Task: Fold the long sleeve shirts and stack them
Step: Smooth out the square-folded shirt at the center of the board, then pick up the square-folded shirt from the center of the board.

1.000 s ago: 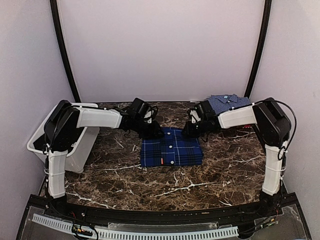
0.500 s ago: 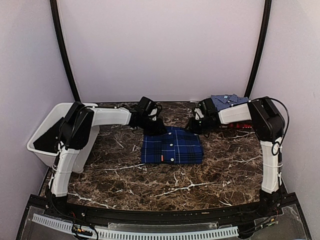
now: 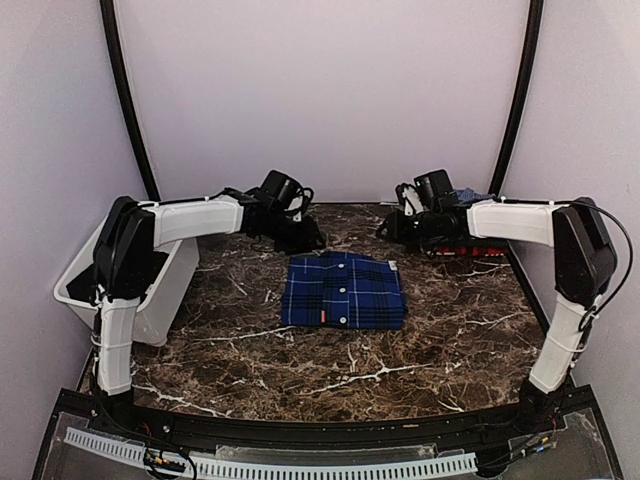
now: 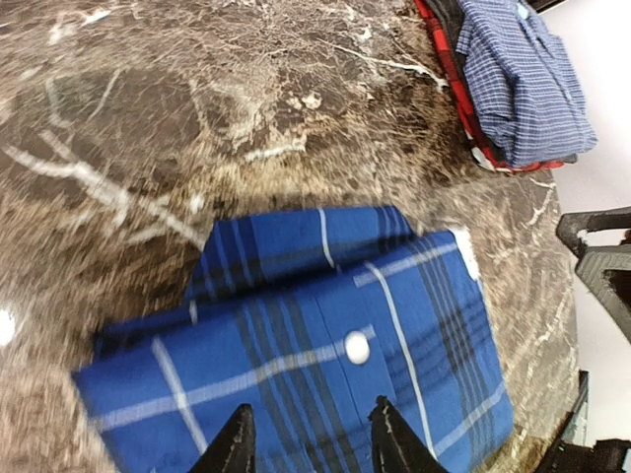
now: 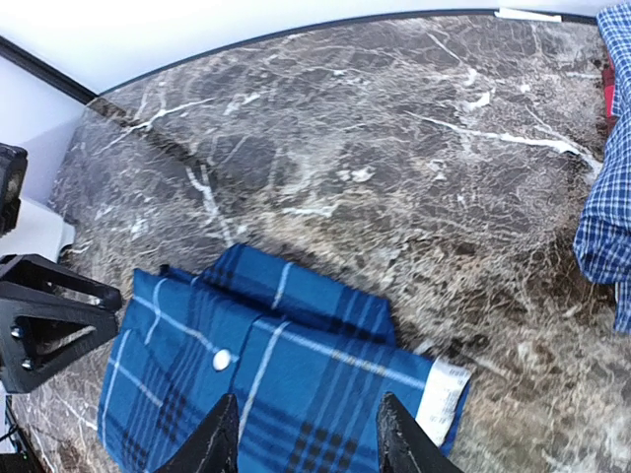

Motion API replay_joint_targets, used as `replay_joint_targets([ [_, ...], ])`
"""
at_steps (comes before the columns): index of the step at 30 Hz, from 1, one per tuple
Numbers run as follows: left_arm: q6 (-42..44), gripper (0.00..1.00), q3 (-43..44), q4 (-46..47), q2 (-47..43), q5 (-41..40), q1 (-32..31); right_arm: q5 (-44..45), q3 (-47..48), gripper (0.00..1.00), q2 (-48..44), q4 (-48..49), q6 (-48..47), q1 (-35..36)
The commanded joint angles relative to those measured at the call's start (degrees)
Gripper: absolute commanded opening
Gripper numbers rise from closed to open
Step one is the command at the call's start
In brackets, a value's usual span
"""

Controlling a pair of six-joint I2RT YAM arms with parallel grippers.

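1. A folded deep-blue plaid shirt point(image 3: 343, 291) lay flat at the centre of the table point(image 3: 450, 340).
2. A light-blue check shirt point(image 4: 527, 84) topped a red shirt point(image 4: 452, 79) at the far right corner.
3. Left jaws and right jaws hung released, empty.

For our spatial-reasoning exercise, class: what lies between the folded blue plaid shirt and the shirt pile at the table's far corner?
Only bare marble tabletop separates the plaid shirt from the pile, shown in the left wrist view.
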Motion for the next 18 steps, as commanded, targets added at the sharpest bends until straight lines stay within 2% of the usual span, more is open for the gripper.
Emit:
replay_joint_targets([
  [1,0.4,0.4,-10.8,-0.4,-12.5,-0.2,0.4,1.3,-6.9,0.45,-5.3,1.4,-0.4,3.4],
  [9,-1.6,0.41,-27.1,3.9,-22.5,3.0,1.9,1.1,-20.7,0.38,-15.0,6.4,4.6,9.2],
  [18,-1.3,0.42,-33.1,5.2,-23.5,5.1,2.8,2.0,-29.6,0.35,-18.4,9.1,7.8,10.7],
])
